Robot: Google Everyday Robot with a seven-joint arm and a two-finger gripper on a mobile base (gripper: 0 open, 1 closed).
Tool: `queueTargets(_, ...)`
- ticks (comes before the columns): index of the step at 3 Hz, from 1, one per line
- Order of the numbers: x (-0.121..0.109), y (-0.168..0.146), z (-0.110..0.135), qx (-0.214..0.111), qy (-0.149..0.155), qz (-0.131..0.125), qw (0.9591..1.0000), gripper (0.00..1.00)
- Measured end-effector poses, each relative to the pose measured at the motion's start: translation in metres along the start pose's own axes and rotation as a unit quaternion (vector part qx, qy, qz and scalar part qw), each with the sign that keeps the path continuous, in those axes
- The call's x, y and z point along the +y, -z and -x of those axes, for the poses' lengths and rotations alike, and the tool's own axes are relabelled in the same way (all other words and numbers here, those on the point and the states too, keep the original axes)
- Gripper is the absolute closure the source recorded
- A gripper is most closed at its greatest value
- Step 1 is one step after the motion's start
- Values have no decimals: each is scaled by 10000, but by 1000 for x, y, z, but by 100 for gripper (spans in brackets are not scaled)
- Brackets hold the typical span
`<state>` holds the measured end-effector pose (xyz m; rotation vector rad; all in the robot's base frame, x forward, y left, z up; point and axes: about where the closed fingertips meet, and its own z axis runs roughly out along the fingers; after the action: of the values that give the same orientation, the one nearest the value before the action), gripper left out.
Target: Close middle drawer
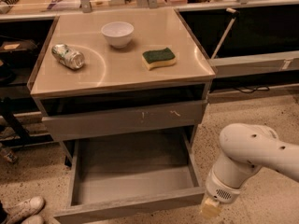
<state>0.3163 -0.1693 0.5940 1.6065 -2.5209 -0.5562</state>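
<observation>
Our hand (210, 208) sits low, just beside the right front corner of the middle drawer (133, 176), in front of its panel, likely so that a push can drive it inward. We cannot tell whether our hand is open or closed. The drawer is pulled far out, its grey inside bare. Above it, a scratched drawer front (126, 120) is shut. A bowl (117, 33), can (68, 56) and sponge (159, 58) rest on the tabletop (117, 73).

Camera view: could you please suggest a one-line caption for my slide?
Middle drawer stands open and bare, claw low beside its front corner; bowl, sponge and can sit on the cabinet top.
</observation>
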Motion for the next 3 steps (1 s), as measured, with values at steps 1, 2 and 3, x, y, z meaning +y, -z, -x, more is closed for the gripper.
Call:
queueTargets(1, -20, -44, 6, -112, -196, 126, 9997, 100)
queueTargets(2, -45, -78, 15, -287, -366, 186, 9987, 100)
queueTargets(3, -71, -118, 28, -440, -492, 283, 9974, 100)
